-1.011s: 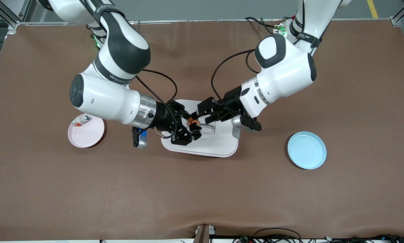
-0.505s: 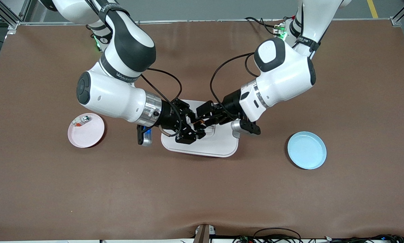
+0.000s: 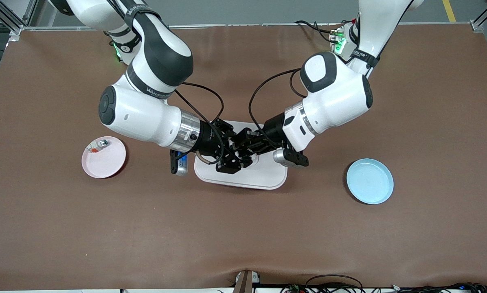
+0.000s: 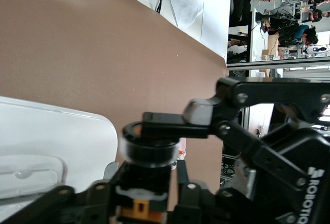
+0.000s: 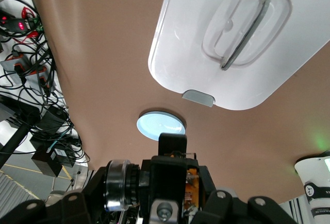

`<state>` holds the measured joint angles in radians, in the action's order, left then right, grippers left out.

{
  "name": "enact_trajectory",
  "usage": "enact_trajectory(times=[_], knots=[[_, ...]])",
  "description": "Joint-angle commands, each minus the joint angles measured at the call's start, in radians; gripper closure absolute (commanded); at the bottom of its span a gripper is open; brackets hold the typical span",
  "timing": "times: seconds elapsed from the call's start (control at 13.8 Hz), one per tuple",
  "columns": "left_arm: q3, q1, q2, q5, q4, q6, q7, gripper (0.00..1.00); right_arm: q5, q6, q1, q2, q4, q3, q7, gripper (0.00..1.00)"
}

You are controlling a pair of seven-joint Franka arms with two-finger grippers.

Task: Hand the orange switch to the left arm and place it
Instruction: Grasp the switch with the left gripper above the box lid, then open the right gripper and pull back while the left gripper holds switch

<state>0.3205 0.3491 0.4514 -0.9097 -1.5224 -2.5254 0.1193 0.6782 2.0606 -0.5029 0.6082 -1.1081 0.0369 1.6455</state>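
Where the two white robot arms meet in the front view, their black end effectors are close together over a white box [image 3: 264, 176] at the middle of the brown tabletop [image 3: 243, 228]. The right end effector [image 3: 240, 159] and the left end effector [image 3: 238, 143] overlap tip to tip above the box lid, and what sits between them is hidden from this angle. A pink plate [image 3: 109, 162] lies toward the right arm's end of the tabletop, with a small silver part [image 3: 102, 143] at its rim. A blue plate [image 3: 369, 181] lies toward the left arm's end.

Left wrist view: the orange switch [image 4: 148, 152] fills the centre, a black cylinder with a pale ring and a patch of orange showing. The left end effector's fingers are closing in on it from both sides. One finger of the right end effector lies across the cylinder as well. The box lid and bare tabletop lie below.

Right wrist view: the right end effector is clamped on the switch, with orange showing between its fingers and the ringed cylinder beside them. The switch is up in the air, above the box. The box lid with its clear recessed handle, a grey latch and the blue plate lie below.
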Motion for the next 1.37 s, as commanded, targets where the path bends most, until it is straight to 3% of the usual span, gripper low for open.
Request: enact_trajectory(times=[0.0,0.14,0.22,0.29,0.36,0.43,0.87,1.01,1.3], knots=[[0.006,0.001,-0.003,-0.008,0.016,-0.010,-0.017,0.61,0.014,-0.002,-0.008,0.025,0.036,-0.006,0.016,1.00],[0.006,-0.005,-0.007,-0.008,0.018,-0.010,-0.015,0.63,0.014,-0.002,-0.005,0.027,0.036,-0.008,0.011,1.00],[0.006,-0.007,-0.007,-0.008,0.018,-0.010,-0.017,0.72,0.014,-0.002,-0.003,0.030,0.036,-0.006,0.011,1.00],[0.006,-0.009,-0.010,-0.008,0.018,-0.009,-0.015,0.89,0.014,-0.002,-0.002,0.030,0.036,-0.008,0.010,1.00],[0.006,-0.009,-0.011,-0.006,0.016,-0.007,-0.015,1.00,0.014,-0.003,0.001,0.030,0.036,-0.006,0.008,0.53],[0.005,-0.009,-0.011,-0.006,0.016,-0.006,-0.017,1.00,0.004,-0.004,-0.002,0.030,0.036,-0.008,0.007,0.01],[-0.004,-0.013,-0.011,0.006,0.008,-0.001,-0.116,1.00,0.006,-0.008,0.009,0.028,0.036,-0.009,0.005,0.00],[-0.004,-0.038,-0.008,0.098,0.004,0.022,-0.133,1.00,0.004,-0.023,0.033,0.027,0.036,-0.009,-0.035,0.00],[-0.004,-0.091,-0.003,0.334,0.004,0.124,-0.145,1.00,0.000,-0.209,0.121,0.018,0.036,-0.015,-0.228,0.00]])
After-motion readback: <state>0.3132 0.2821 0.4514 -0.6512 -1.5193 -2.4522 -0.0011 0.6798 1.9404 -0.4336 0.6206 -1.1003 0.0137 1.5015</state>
